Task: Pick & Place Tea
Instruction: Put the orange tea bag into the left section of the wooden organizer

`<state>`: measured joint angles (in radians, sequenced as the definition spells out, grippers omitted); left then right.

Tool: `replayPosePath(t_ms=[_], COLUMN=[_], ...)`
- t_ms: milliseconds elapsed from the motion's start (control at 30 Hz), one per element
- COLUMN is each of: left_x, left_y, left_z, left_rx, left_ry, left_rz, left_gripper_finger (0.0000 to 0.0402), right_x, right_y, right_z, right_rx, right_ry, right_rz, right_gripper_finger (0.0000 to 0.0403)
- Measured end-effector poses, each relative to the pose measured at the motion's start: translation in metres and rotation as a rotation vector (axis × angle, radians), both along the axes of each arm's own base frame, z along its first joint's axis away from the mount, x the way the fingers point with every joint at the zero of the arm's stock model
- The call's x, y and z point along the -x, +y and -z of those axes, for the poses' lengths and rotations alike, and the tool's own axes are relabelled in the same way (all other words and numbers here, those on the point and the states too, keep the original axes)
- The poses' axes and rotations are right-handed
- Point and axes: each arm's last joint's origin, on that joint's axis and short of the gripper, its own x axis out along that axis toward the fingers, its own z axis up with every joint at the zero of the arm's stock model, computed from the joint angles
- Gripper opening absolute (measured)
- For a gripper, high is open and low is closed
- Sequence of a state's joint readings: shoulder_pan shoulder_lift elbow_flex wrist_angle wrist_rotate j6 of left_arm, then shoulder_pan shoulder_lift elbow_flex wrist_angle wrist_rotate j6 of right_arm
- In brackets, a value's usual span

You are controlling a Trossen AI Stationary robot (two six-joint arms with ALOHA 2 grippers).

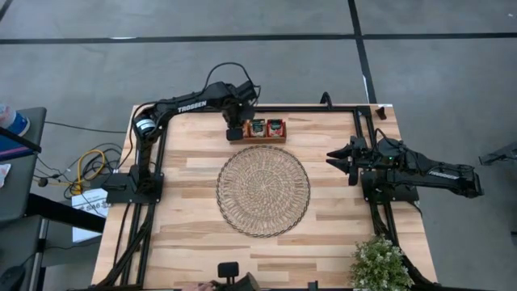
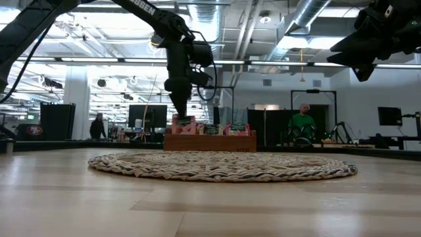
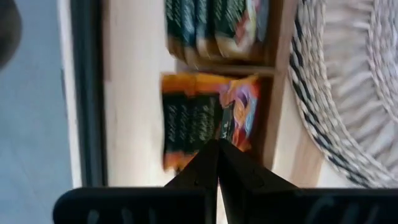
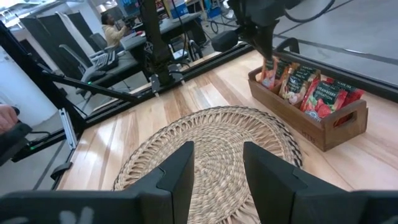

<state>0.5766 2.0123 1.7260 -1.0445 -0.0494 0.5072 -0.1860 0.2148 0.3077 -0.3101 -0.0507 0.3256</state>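
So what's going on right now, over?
Left gripper shut, poised over the tray's end compartment. Right gripper open, waiting at table edge. Tea sachets in tray, none held. Mat bare.

The left dark six-joint arm reaches from its base at the table's nine o'clock side up and across toward twelve o'clock, its wrist bent so the left two-finger gripper (image 1: 234, 133) points straight down. Its two dark fingers (image 3: 211, 163) are pressed together into a single point. The right dark arm waits at three o'clock, held level and aimed toward nine o'clock, and the right two-finger gripper (image 1: 335, 158) holds its fingers (image 4: 177, 171) parted with a clear gap between them.
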Motion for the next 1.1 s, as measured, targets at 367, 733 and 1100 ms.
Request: replayPosePath(t_ms=[367, 733, 1100], left_x=[-0.0012, -0.0017, -0.0025], left_y=[0.0011, 0.0013, 0.0018], left_z=[-0.0026, -0.0027, -0.0032], left_rx=[-0.02, -0.028, -0.039], left_ry=[-0.006, -0.005, -0.009], left_rz=[-0.005, 0.02, 0.045], left_gripper_finger=[0.0, 0.0, 0.0001], right_x=[0.0, 0.0, 0.0], right_y=[0.0, 0.0, 0.0], right_z=[0.0, 0.0, 0.0], right_rx=[0.0, 0.0, 0.0], right_ry=[0.0, 0.0, 0.0], right_rz=[-0.002, -0.001, -0.001], right_gripper_finger=[0.013, 0.013, 0.013])
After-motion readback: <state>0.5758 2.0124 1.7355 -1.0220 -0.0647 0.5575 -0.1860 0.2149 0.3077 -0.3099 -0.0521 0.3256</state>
